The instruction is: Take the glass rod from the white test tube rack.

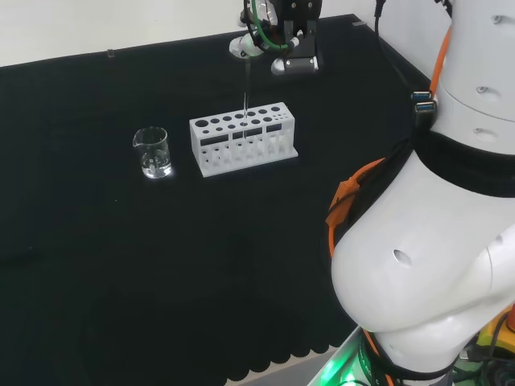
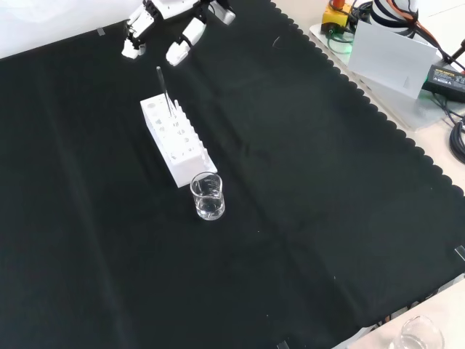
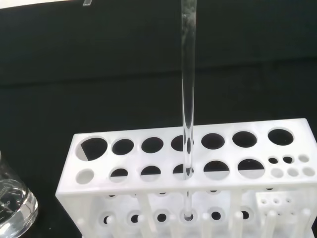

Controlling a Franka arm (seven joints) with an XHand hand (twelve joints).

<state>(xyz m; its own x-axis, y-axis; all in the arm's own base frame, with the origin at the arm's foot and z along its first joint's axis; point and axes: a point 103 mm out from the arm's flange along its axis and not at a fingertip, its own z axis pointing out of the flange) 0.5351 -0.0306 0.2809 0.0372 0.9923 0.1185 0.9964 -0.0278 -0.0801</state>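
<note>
The glass rod (image 3: 187, 124) stands nearly upright in a middle hole of the white test tube rack (image 1: 243, 138), its lower end seated in the rack's bottom plate. The rack sits toward the far side of the black cloth (image 2: 305, 218). The hand (image 2: 171, 29) hovers above the rod's top, fingers relaxed and holding nothing. A glass beaker (image 1: 152, 152) stands just beside the rack's end.

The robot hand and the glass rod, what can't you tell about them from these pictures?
- Head view: the robot hand is cut off by the top edge, so its fingers' pose is unclear.
- Wrist view: the glass rod runs off the top edge; its upper end is unseen.
- Front view: the rod is too thin to judge contact.
</note>
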